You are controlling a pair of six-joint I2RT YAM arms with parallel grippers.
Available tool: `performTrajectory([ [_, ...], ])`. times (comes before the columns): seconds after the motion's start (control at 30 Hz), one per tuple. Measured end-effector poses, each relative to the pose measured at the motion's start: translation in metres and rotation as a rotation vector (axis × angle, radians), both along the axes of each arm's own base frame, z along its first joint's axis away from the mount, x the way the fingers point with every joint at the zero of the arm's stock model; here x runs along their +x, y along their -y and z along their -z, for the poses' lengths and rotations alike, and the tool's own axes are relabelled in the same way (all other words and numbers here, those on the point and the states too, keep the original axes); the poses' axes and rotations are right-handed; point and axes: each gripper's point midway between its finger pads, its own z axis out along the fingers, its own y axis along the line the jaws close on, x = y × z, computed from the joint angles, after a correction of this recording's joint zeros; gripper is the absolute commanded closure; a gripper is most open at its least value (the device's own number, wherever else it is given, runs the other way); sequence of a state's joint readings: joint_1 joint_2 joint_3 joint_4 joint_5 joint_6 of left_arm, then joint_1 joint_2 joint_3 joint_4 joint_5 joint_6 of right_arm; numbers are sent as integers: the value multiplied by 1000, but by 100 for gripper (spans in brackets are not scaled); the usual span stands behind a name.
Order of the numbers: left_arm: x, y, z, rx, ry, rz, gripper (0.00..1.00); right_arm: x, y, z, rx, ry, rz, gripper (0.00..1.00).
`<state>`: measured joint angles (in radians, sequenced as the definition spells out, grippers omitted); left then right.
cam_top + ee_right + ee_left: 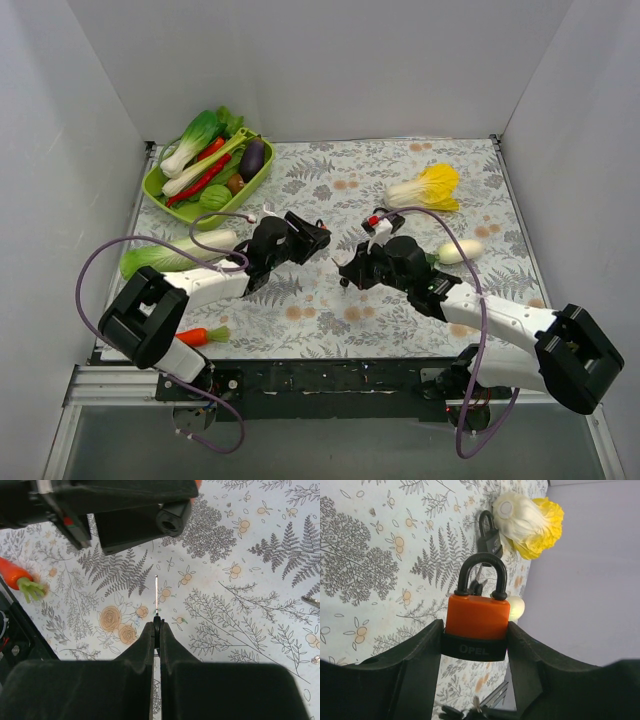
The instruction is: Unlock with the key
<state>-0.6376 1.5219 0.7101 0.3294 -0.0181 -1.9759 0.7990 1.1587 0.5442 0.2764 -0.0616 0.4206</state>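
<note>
My left gripper is shut on an orange padlock with a black shackle and a black base marked OPEL. It holds the padlock above the mat, shackle pointing away from the wrist. My right gripper is shut on a thin silver key whose blade sticks straight out from the tips. The key sits just below and right of the left gripper, a short gap apart. The padlock's keyhole is visible.
A second grey padlock lies beside a yellow napa cabbage. A green basket of vegetables stands back left. Bok choy, a carrot and a white vegetable lie on the floral mat.
</note>
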Motion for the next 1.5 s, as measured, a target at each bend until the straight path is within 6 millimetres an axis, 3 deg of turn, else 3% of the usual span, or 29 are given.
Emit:
performTrajectory([
  [0.13,-9,-2,-14,-39,39,-1,100,4,-2,8,-17,-12,11,99],
  [0.27,-12,-6,-22,-63,68,-11,100,8,-6,3,-12,2,18,99],
  [0.6,-19,-13,-13,-62,65,-19,100,22,-24,-18,7,61,35,99],
  [0.97,-19,-15,-25,-79,94,-30,100,28,-31,-3,-28,43,40,99],
  [1.5,-20,-16,-23,-77,94,-33,100,30,-36,-12,-14,71,32,99],
])
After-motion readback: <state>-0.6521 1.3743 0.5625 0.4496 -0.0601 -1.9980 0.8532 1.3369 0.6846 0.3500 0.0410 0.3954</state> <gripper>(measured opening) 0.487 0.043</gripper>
